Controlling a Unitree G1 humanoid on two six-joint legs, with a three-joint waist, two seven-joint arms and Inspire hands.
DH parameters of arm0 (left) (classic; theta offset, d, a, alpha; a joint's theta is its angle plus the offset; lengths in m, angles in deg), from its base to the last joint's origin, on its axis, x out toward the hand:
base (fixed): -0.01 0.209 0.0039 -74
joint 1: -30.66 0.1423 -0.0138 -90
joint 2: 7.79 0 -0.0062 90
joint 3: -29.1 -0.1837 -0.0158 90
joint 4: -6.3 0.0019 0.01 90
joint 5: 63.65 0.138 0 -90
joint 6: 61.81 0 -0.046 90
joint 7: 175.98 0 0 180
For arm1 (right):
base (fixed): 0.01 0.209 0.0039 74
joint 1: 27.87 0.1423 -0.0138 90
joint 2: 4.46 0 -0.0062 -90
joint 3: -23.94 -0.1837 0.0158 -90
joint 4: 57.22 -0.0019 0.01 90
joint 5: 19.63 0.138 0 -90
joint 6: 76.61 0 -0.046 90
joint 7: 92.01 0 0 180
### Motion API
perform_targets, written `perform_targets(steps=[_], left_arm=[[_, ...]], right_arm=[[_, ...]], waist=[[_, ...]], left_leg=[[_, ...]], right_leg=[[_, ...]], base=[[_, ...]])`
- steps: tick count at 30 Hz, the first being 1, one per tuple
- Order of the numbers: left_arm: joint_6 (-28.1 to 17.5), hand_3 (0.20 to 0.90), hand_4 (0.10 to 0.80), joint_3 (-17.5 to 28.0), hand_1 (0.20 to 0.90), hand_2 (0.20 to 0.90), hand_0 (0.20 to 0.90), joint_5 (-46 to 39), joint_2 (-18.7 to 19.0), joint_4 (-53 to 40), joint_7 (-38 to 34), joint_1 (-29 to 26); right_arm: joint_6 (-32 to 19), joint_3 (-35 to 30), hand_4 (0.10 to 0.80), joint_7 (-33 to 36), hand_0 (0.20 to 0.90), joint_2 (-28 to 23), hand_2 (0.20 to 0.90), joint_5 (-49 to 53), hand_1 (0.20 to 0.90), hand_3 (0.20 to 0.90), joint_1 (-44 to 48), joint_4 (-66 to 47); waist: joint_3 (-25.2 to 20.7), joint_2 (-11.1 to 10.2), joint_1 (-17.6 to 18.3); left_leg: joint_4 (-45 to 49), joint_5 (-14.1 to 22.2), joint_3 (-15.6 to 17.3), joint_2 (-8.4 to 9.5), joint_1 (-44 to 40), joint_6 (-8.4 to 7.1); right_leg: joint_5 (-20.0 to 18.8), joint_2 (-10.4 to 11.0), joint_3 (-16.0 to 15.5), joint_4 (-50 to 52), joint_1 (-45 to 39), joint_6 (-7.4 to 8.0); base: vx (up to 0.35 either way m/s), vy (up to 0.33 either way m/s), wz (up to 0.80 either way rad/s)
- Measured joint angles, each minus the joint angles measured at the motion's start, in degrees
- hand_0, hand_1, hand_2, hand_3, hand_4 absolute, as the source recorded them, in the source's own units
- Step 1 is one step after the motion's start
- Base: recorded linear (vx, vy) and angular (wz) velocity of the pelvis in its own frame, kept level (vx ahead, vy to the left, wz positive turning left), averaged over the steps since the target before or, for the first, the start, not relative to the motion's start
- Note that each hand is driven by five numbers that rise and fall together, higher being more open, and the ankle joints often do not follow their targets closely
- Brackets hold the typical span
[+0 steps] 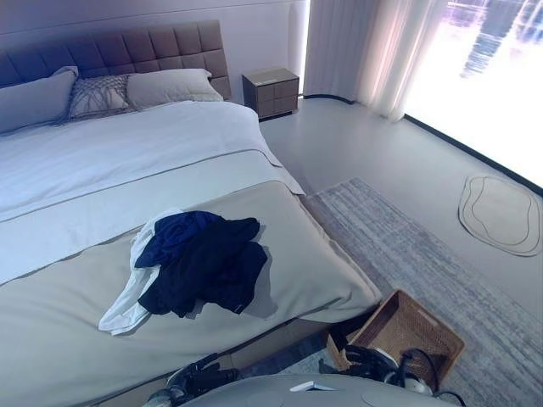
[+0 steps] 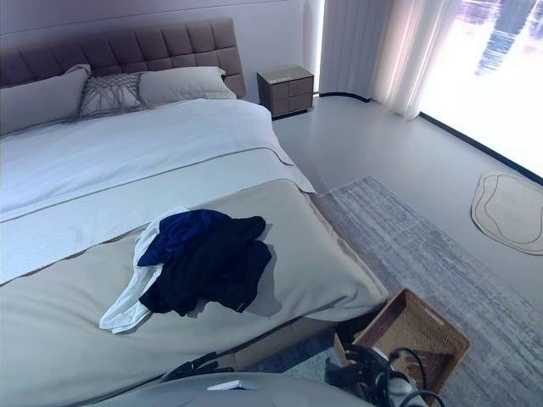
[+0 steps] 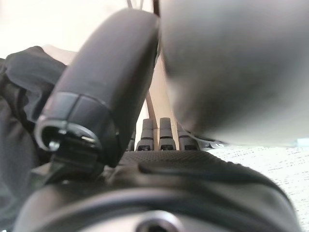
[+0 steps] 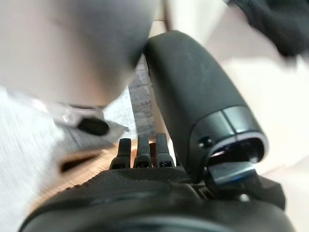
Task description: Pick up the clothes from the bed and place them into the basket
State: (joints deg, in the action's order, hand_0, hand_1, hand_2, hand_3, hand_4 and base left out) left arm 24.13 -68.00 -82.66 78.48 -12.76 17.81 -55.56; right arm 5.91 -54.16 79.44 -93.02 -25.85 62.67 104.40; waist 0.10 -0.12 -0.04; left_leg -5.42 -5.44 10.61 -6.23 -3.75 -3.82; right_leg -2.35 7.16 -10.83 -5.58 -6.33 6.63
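A heap of dark navy and black clothes (image 1: 204, 263) lies on the beige cover at the foot of the bed (image 1: 68, 339), on top of a white garment (image 1: 127, 305) that sticks out at its left. The brown wicker basket (image 1: 437, 326) stands on the rug beside the bed's near corner. My left hand (image 1: 204, 376) hangs low at the view's bottom edge, below the bed's edge and apart from the clothes. In the left wrist view this hand (image 3: 159, 193) has straight fingers and holds nothing. My right hand (image 1: 369, 363) hangs beside the basket, and in its wrist view (image 4: 145, 193) it is open and empty.
Pillows (image 1: 102, 93) and a padded headboard stand at the bed's far end. A nightstand (image 1: 271, 91) stands by the wall beyond. A grey rug (image 1: 424, 246) covers the floor to the right, with a small oval mat (image 1: 501, 212) near the bright window and curtains (image 1: 373, 51).
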Motion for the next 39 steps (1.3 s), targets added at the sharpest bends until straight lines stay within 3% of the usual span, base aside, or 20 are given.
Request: perform_targets(steps=[11, 27, 32, 39], left_arm=[[0.16, 0.9, 0.8, -0.02, 0.9, 0.9, 0.9, 3.9, 0.23, -0.12, -1.27, -0.46], [0.16, 0.9, 0.8, -1.13, 0.9, 0.9, 0.9, 7.89, 0.18, -0.29, -3.29, -1.48], [0.15, 0.9, 0.8, -1.14, 0.9, 0.9, 0.9, 7.94, 0.19, -0.23, -3.28, -1.34], [-0.11, 0.9, 0.8, -2.25, 0.9, 0.9, 0.9, 7.93, 0.29, -0.55, -3.44, -1.09]], right_arm=[[1.04, -0.03, 0.8, -0.23, 0.9, 0.11, 0.9, 1.22, 0.9, 0.9, 0.08, -0.09], [6.65, -7.68, 0.8, -2.88, 0.9, 0.45, 0.9, 25.96, 0.9, 0.9, -3.18, 0.63], [8.28, -12.25, 0.8, -2.72, 0.9, 0.71, 0.9, 39.07, 0.9, 0.9, -4.39, 1.63], [6.92, -8.24, 0.8, -0.83, 0.9, 0.2, 0.9, 36.87, 0.9, 0.9, -3.77, -7.39]], waist=[[0.17, 0.19, 0.14], [1.97, 1.29, 1.44], [1.98, 1.14, 1.52], [2.07, 0.69, 0.87]], left_leg=[[0.02, -0.18, -0.11, 0.23, -0.05, 0.22], [0.0, -0.02, 0.19, 0.15, -1.11, 0.02], [-0.01, 0.01, 0.39, 0.16, -1.54, -0.01], [0.0, -0.11, -0.58, 0.19, -0.76, 0.15]], right_leg=[[0.0, 0.15, -0.51, -0.01, -0.19, -0.02], [0.31, 0.11, 0.45, 0.0, -0.87, -0.26], [0.31, 0.11, 0.74, 0.01, -1.1, -0.26], [0.31, 0.0, 0.15, 0.04, -1.23, -0.26]], base=[[-0.004, -0.002, 0.01], [0.01, 0.006, -0.01], [0.041, 0.018, -0.04], [-0.006, 0.006, 0.05]])
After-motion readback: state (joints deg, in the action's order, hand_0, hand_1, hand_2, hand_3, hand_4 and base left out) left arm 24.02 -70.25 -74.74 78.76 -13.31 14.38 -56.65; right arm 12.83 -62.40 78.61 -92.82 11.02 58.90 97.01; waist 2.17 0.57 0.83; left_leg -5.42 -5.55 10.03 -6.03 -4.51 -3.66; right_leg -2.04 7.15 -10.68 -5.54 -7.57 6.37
